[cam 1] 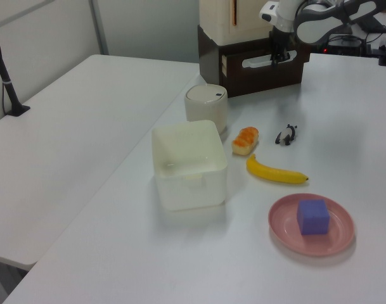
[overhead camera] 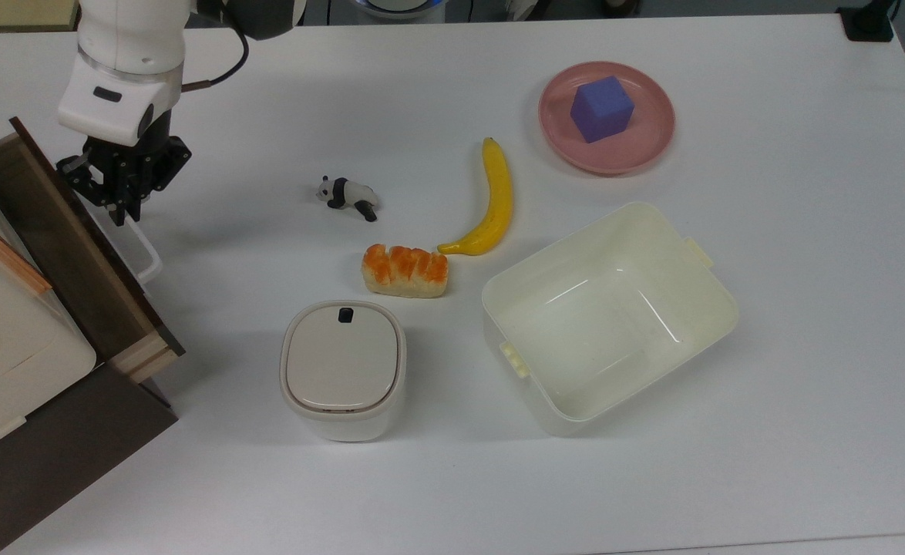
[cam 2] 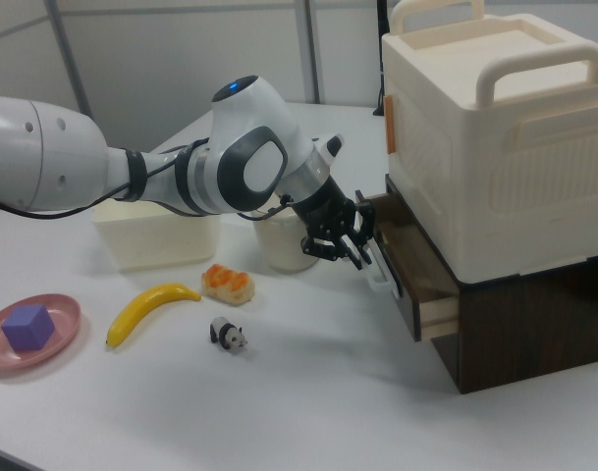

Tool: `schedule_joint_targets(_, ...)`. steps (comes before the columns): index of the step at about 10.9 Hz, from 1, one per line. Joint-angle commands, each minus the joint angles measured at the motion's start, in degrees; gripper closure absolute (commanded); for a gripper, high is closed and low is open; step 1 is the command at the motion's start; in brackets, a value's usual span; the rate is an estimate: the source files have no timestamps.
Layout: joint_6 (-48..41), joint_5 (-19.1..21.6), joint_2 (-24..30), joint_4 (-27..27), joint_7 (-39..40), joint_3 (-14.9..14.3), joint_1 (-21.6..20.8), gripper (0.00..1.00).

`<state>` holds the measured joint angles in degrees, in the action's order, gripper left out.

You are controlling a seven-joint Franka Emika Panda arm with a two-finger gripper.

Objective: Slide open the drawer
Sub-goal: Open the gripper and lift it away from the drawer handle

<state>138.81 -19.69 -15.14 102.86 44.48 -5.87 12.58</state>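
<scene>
Presently the drawer (overhead camera: 75, 247) stands part-way out of its dark cabinet (overhead camera: 52, 455) at the top view's left edge, its brownish interior showing as a narrow strip beneath the cream box (cam 2: 495, 137) stacked above. The claw (overhead camera: 125, 212) hangs at the white loop handle (overhead camera: 138, 248), at that handle's upper end in the top view; its fingers look pressed together on the handle, though the contact itself is too small to confirm. The front panel's long axis runs diagonally, from the top view's upper left to lower right, so the sliding direction lies square to it, toward the top view's right and slightly upward, over open bench (overhead camera: 452, 493). In the right view the claw (cam 2: 350, 250) sits just left of the panel, the drawer behind it. The opening appears partial, with further travel judged available.
</scene>
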Motion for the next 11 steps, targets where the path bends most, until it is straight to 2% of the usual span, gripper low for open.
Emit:
schedule_joint_targets(1,-2.75,-0.17,4.68,4.54,-3.17,0.42,-2.91,0.99)
schedule_joint_targets(4,-4.52,-0.17,5.21,4.45,-3.17,0.42,-3.26,0.96)
schedule_joint_targets(5,-4.52,-0.17,5.12,4.37,-3.17,0.42,-3.18,0.85)
schedule_joint_targets(7,-4.52,-0.09,4.95,3.76,-2.99,0.42,-3.09,0.46)
schedule_joint_targets(8,-4.95,0.61,5.12,3.05,-3.17,0.42,-3.09,0.3)
schedule_joint_targets(9,-7.65,2.36,5.21,1.83,-3.95,0.51,-3.44,0.16)
schedule_joint_targets(10,-11.6,4.72,5.47,-0.45,-5.87,2.07,-3.79,0.0)
schedule_joint_targets(11,-16.68,7.45,5.73,-2.9,-9.29,3.31,-4.14,0.0)
